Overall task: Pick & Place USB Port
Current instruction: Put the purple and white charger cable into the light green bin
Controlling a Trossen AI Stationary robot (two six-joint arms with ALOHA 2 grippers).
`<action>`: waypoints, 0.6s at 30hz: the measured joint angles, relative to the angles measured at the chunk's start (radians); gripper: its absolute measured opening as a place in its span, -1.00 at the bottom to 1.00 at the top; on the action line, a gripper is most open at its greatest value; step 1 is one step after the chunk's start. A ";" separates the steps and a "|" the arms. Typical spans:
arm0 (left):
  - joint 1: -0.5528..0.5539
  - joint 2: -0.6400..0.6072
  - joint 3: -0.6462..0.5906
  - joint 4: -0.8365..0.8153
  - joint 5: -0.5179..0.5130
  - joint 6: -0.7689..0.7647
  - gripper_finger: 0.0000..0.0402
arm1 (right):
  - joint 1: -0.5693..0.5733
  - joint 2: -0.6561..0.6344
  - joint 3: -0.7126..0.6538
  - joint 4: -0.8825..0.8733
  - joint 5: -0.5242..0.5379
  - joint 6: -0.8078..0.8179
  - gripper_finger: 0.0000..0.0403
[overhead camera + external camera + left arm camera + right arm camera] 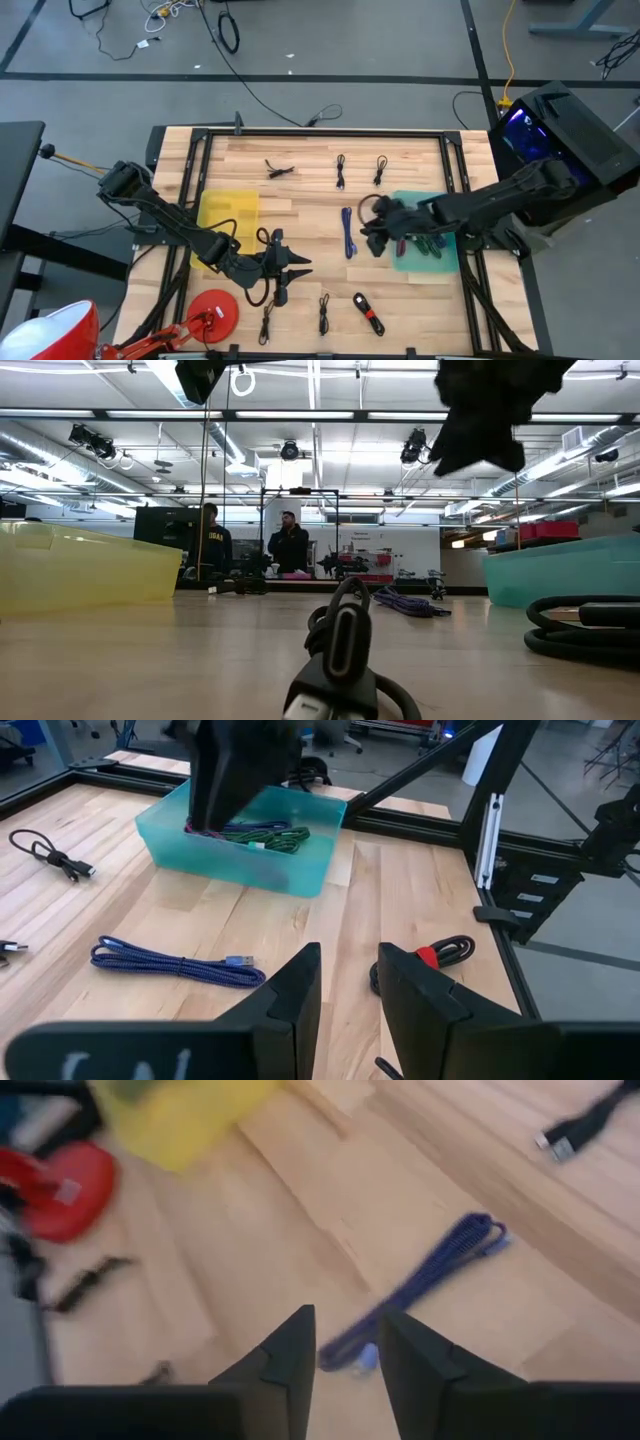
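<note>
usb cables: sorting partly done

several cables [262, 837] are already seen in the teal bin [290, 872]; the yellow bin [228, 212] looks empty. a blue braided cable [420, 1280] lies on the table [300, 160] just beside the teal bin, below the right gripper [374, 235], whose jaws stand slightly apart with nothing held. the left gripper [288, 268], near the yellow bin, is likewise narrowly parted and empty. black cables [340, 170] remain scattered. a red-tied cable [435, 954] and red lamp base [213, 310] are noted nearby.

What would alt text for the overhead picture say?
Two dark robot arms reach over a wooden table; the right claw hangs above a blue cable beside a teal bin. The left claw sits near a yellow bin, with black cables scattered around.
</note>
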 joint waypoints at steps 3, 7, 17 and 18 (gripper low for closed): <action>0.000 0.000 0.000 -0.001 0.000 0.000 -0.46 | -0.041 0.063 0.000 0.010 -0.035 -0.003 -0.46; 0.000 0.000 0.000 -0.002 0.000 0.001 -0.46 | -0.081 0.136 0.000 0.040 -0.052 -0.006 -0.47; 0.000 0.000 0.000 -0.007 0.000 0.001 -0.46 | -0.140 0.292 0.000 0.132 -0.105 -0.026 -0.47; 0.000 0.000 0.000 -0.007 0.000 0.001 -0.46 | -0.145 0.306 0.000 0.142 -0.110 -0.026 -0.47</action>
